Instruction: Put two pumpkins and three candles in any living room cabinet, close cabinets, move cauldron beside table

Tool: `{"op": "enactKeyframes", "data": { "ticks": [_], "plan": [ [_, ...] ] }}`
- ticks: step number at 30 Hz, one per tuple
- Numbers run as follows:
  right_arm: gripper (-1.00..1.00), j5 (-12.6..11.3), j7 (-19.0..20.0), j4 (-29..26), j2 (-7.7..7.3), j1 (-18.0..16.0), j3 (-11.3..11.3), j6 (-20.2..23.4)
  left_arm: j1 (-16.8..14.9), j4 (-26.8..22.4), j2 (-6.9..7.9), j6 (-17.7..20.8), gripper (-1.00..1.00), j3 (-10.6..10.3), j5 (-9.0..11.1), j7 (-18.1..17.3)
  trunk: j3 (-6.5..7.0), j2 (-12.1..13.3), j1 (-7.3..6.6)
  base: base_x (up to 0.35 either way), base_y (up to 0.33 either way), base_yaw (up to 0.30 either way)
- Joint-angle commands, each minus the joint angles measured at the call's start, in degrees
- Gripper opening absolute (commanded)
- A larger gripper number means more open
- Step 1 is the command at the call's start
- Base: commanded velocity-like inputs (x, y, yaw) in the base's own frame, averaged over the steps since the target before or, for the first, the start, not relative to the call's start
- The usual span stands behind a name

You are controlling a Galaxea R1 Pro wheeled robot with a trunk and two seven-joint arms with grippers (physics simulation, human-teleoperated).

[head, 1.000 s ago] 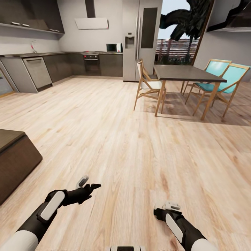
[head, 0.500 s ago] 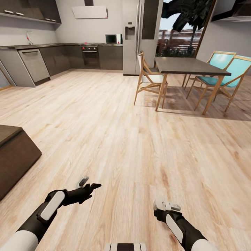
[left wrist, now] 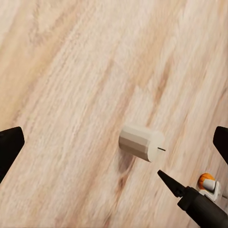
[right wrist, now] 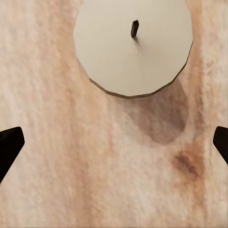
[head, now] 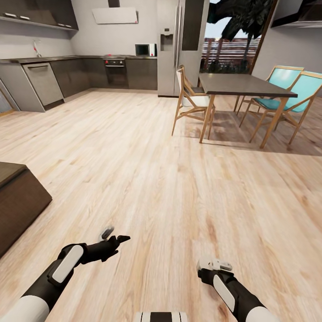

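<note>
Little of the task shows as done. A stubby cream candle with a dark wick (right wrist: 133,45) stands upright under the right gripper (head: 215,264), at five o'clock in the head view. Both the left gripper (head: 112,237) and the right hang released — empty. The dark-brown wooden cabinet (head: 18,205) sits at nine o'clock, so the candle is not yet stowed.
</note>
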Motion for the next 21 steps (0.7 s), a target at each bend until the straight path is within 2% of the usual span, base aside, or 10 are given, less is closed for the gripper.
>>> {"op": "enactKeyframes", "data": {
  "ticks": [1,9,21],
  "plan": [
    [1.0,-0.56,-0.52,-0.13,-0.08,-0.02,0.48,0.2,-0.03,0.0,-0.02,0.07,1.0,-0.1,-0.24,-0.26,-0.05,-0.02,-0.01,0.029,-0.008,0.0],
    [1.0,-0.56,-0.52,-0.13,-0.07,0.0,0.48,0.18,-0.03,-0.02,-0.14,0.07,1.0,-0.19,-0.39,-0.26,-0.05,-0.02,-0.01,0.095,-0.111,0.0],
    [1.0,-0.56,-0.5,-0.13,0.0,-0.01,0.48,0.18,-0.03,0.0,-0.22,0.07,1.0,-0.19,-0.54,-0.25,-0.05,-0.02,-0.01,0.138,-0.008,0.0]
  ]
}}
